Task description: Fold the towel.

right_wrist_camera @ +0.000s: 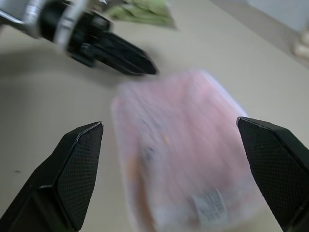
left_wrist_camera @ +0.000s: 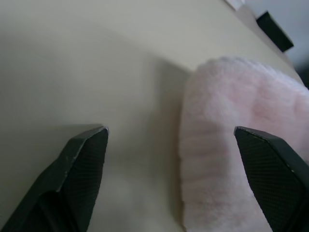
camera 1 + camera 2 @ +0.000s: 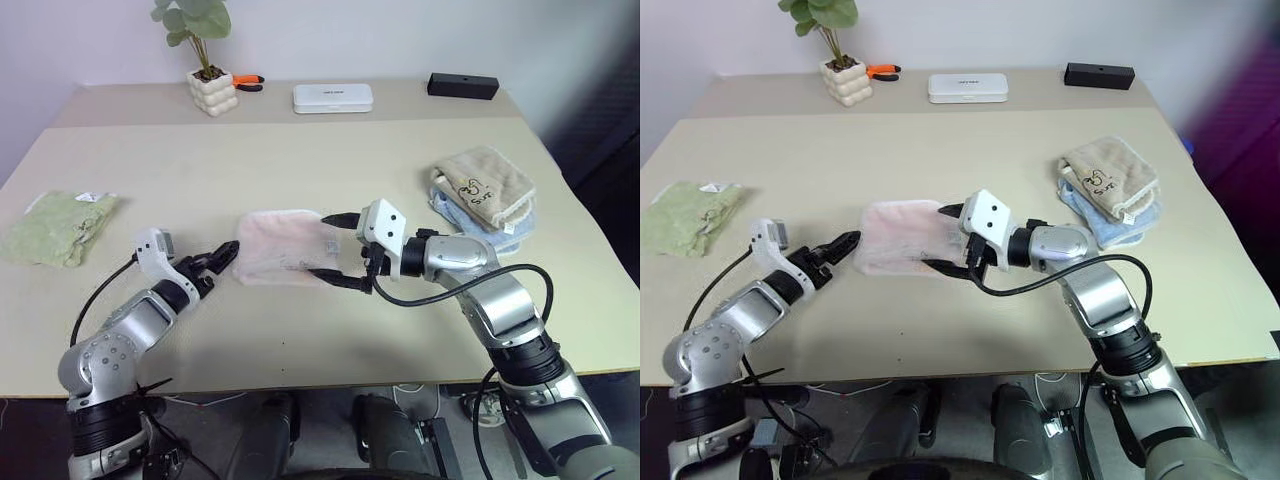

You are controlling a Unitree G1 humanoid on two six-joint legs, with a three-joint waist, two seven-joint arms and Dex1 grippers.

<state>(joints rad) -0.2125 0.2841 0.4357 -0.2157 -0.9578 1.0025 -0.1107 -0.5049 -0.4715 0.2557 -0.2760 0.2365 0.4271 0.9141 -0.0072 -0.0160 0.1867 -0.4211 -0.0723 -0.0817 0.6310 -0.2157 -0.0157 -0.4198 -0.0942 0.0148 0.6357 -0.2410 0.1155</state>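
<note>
A: Where does the towel [image 3: 285, 246] lie?

B: Folded into a small pink block near the middle of the table [image 3: 300, 330], a white label at its right end. Its left edge is rounded and thick; the near edge runs roughly parallel to the table's front edge.

A: And the grippers?

B: The left gripper [image 3: 222, 258] sits just off the towel's left edge, fingers spread wide, holding nothing. The right gripper [image 3: 335, 248] points leftward over the towel's right end, also spread wide and empty, one finger beyond the far corner, the other at the near edge.

A: Room to move?

B: Bare tabletop lies in front of the towel and behind it. A green towel [image 3: 55, 228] rests well apart by the left edge; a beige towel [image 3: 485, 182] on a blue cloth [image 3: 500, 232] sits near the right edge. A potted plant [image 3: 205, 60], white case [image 3: 332, 97] and black box [image 3: 462, 86] line the far side.
</note>
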